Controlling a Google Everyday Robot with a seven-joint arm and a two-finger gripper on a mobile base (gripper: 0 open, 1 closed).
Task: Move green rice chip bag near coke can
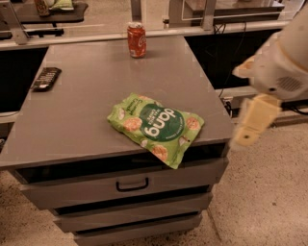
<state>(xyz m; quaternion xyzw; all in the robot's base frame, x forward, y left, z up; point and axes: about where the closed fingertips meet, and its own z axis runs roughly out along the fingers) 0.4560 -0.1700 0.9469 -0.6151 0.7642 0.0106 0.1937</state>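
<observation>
The green rice chip bag (156,126) lies flat on the grey table (86,105), near its front right edge, with one corner hanging over the front. The coke can (136,40) stands upright at the far edge of the table, well apart from the bag. My gripper (249,127) hangs off the table's right side, level with the bag and a short way to its right, above the floor. It holds nothing that I can see.
A black remote-like device (45,78) lies at the table's left edge. Drawers with a handle (132,184) sit below the tabletop. Cables (226,103) hang by the right side. A further desk (48,12) stands at the back left.
</observation>
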